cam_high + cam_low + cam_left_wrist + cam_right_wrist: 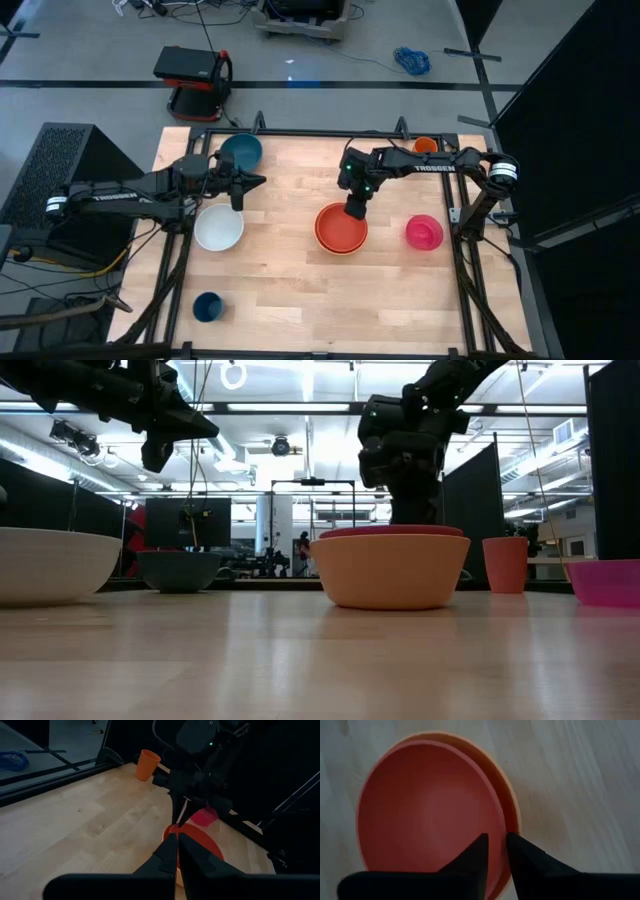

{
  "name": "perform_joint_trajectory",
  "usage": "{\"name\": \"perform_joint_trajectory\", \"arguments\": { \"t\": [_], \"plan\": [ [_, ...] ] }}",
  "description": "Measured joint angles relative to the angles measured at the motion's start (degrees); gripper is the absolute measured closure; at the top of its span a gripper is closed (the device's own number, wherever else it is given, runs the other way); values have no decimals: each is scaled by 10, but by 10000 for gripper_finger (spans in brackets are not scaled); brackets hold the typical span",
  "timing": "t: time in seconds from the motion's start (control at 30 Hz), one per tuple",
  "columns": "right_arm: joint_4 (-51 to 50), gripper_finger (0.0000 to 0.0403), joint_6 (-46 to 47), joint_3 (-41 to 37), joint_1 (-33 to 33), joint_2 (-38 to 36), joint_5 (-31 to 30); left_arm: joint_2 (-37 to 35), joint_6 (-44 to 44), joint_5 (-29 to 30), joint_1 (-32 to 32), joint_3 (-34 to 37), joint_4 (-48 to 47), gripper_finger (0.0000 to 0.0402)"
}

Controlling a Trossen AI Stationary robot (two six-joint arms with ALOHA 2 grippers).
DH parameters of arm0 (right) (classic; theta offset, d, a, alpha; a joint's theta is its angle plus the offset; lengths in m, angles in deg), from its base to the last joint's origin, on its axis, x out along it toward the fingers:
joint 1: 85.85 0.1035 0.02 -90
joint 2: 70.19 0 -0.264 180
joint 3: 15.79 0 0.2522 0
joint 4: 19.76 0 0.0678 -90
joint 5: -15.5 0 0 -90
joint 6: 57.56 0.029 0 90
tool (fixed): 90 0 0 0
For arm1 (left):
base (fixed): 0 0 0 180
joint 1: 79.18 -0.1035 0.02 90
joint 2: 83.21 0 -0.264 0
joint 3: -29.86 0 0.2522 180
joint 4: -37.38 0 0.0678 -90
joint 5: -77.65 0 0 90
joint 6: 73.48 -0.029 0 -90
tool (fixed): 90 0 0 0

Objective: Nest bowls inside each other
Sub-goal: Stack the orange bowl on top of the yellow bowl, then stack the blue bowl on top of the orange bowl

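- Nesting has started: the red bowl (pixel 341 225) sits inside the orange bowl (pixel 340 245) near the table's (pixel 290 290) middle, its rim showing just above the orange rim in the low view.
- Right gripper (pixel 496 851) hangs directly over the red bowl's rim; its jaws straddle that edge with a narrow gap, parted slightly. Judged as letting go, not gripping, though contact with the rim cannot be ruled out.
- Left gripper (pixel 258 181) hovers above the table between the teal bowl (pixel 241 151) and the white bowl (pixel 219 227), jaws clenched on nothing.
- Done: one pair stacked.
- Left: the white bowl on the left side, the teal bowl at the far left edge, and the pink bowl (pixel 424 231) just right of the stack all stand alone, well apart.
- Not part of the job: orange cup (pixel 425 145) at the far edge, dark blue cup (pixel 208 306) near the front left.
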Motion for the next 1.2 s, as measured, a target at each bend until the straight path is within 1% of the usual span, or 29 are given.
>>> {"name": "perform_joint_trajectory", "arguments": {
  "t": [0.57,0.63,0.7,0.77,0.87,0.97,1.03,1.2],
  "plan": [
    [0,288,3,87,-4,-22,10,0,-47,0,-1,0,0,397],
    [2,287,3,89,-10,-32,10,0,-66,5,-3,-1,-4,398],
    [2,290,4,89,-18,-43,6,0,-92,18,-8,-16,-56,400],
    [3,295,10,87,-26,-56,6,0,-123,36,-14,-41,-136,401],
    [2,303,15,85,-38,-72,6,0,-185,72,-23,-92,-269,401],
    [2,310,16,84,-46,-83,5,5,-243,115,-30,-145,-370,401],
    [3,311,16,84,-52,-90,4,14,-273,142,-36,-172,-410,399],
    [21,297,33,75,-59,-133,-8,57,-287,148,-58,-178,-419,350]
  ]
}}
